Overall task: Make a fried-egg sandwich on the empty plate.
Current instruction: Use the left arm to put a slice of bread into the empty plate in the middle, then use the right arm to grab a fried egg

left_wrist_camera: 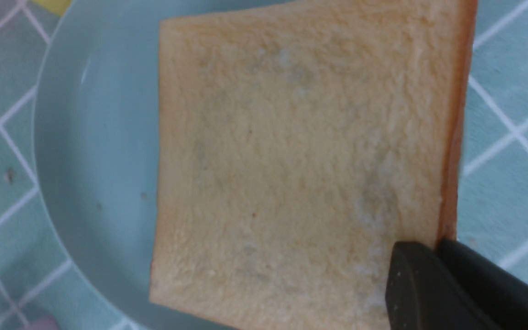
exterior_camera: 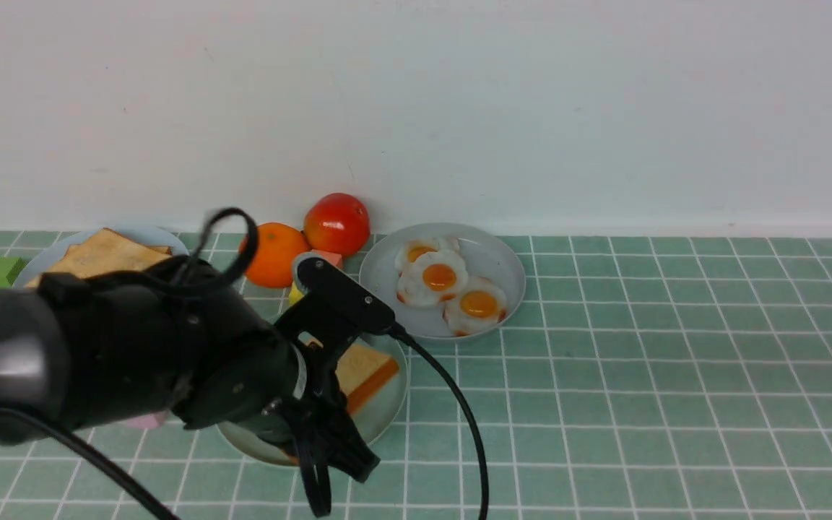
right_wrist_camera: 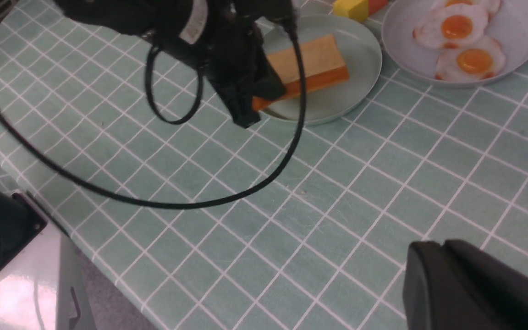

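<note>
Left tool (right_wrist_camera: 255, 101) clamped on toast slice (right_wrist_camera: 310, 59) corner over mint plate (right_wrist_camera: 365, 78): base-slice placement. Next: release flat; right tool (right_wrist_camera: 475, 284), state unclear, should fetch egg (right_wrist_camera: 472, 62).

One square golden toast slice (exterior_camera: 365, 372) with an orange-brown crust lies on the round pale mint-green plate (exterior_camera: 386, 417), its pale face up, one corner at the rim

We're at a robot lab bench, plain white wall (exterior_camera: 531, 108), mint checked tablecloth (exterior_camera: 676, 361), toy fried eggs (exterior_camera: 439, 276), cabled left arm (exterior_camera: 134, 347) over it.
</note>
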